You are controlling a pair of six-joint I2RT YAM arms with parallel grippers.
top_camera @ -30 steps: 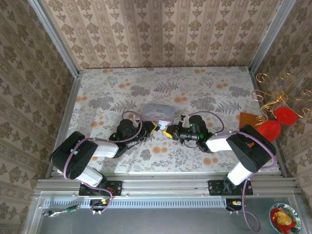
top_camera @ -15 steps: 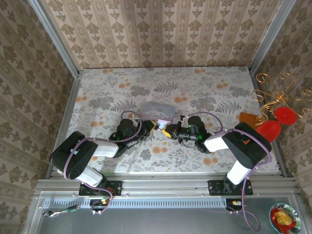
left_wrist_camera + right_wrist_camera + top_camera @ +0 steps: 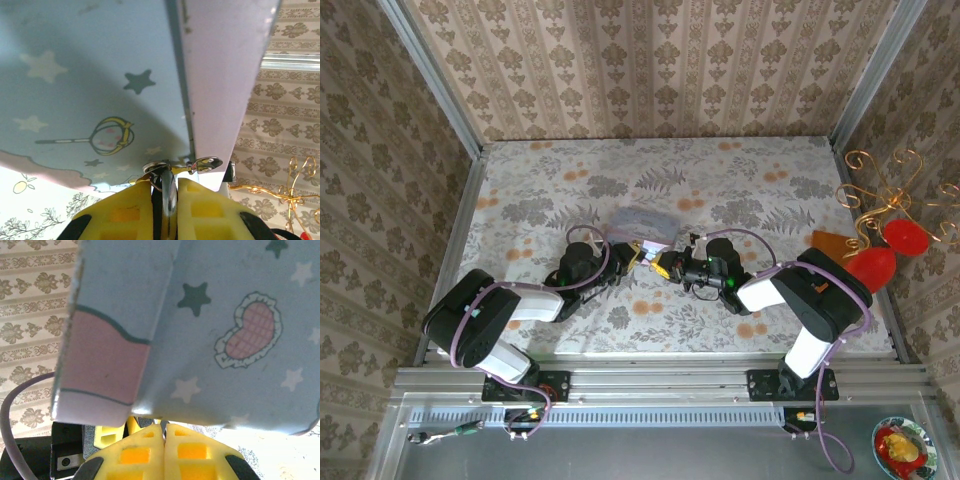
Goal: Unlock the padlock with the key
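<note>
Both arms meet at the front edge of the tin (image 3: 645,226), mid-tabletop (image 3: 760,190). Left gripper (image 3: 165,186) is clenched on a thin silvery piece with a dark strip beside it, right under the tin's latch (image 3: 205,163). I read that piece as the padlock (image 3: 169,194), shackle end up, hanging off the latch. Probably held that way to stop the lock swinging and to keep its keyhole presented to the other arm. Right gripper (image 3: 164,429) is clamped fully, pads touching, nose just below the tin's lower edge and facing the left one. Can't tell whether the key is pinched in there: too thin to make out between the pads. I'd put this at key alignment or insertion, lock not opened yet. Risks: the tiny key skews or slips in the pads, and the tin slides if either arm pushes on it.
</note>
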